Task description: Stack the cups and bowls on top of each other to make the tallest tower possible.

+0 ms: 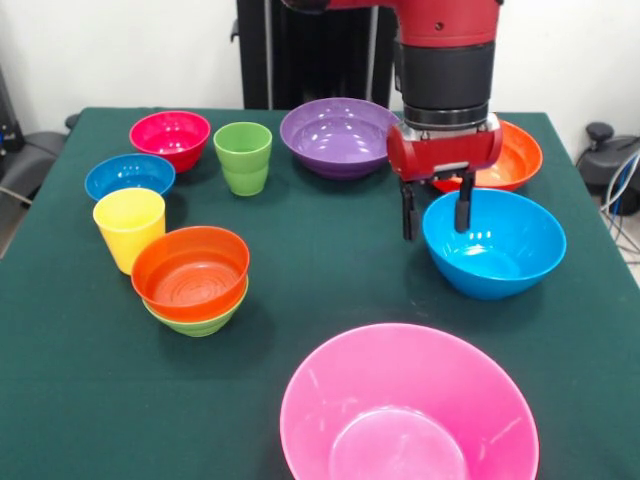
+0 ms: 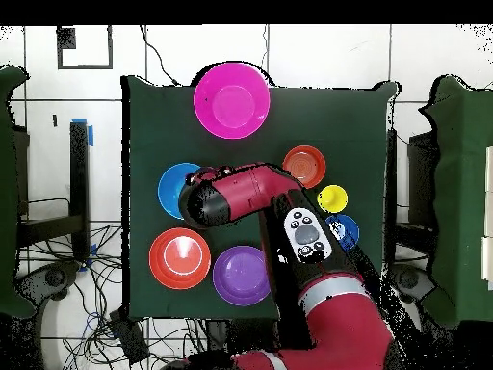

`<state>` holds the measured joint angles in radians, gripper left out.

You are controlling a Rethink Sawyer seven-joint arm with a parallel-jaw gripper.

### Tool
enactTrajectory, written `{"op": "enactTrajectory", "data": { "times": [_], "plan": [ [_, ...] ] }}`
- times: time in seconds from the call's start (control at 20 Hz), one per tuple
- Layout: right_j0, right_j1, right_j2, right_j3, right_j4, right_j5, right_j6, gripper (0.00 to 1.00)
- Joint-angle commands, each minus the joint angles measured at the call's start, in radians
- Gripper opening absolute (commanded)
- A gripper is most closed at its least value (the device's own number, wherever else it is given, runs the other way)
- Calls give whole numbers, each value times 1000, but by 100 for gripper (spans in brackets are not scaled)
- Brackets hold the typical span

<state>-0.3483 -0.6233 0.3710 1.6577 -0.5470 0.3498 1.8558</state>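
My gripper (image 1: pixel 437 212) is open and hangs over the near-left rim of the large light blue bowl (image 1: pixel 493 243). One finger is outside the rim and one is inside. The small orange-red bowl (image 1: pixel 190 268) sits nested in the small light green bowl (image 1: pixel 200 322) at the left. The yellow cup (image 1: pixel 129 228) and the light green cup (image 1: pixel 243 157) stand upright and apart. The large pink bowl (image 1: pixel 408 410) is at the front. In the overhead view the arm (image 2: pixel 241 193) hides the gripper and part of the light blue bowl (image 2: pixel 171 188).
The purple bowl (image 1: pixel 340 135) and the large orange bowl (image 1: pixel 512 155) sit at the back, behind the gripper. The small magenta-red bowl (image 1: pixel 170 137) and the dark blue bowl (image 1: pixel 129 176) are at the back left. The green tablecloth (image 1: pixel 330 280) covers the table.
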Motion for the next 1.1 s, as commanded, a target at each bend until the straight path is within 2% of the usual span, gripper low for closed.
{"op": "enactTrajectory", "data": {
  "times": [0.05, 0.65, 1.1],
  "plan": [
    [-6, -19, 6, 46, -56, 80, -68, 100],
    [-8, 45, 16, 33, -54, 28, -36, 100],
    [28, 106, -33, -6, -88, -30, 6, 100]
  ]
}}
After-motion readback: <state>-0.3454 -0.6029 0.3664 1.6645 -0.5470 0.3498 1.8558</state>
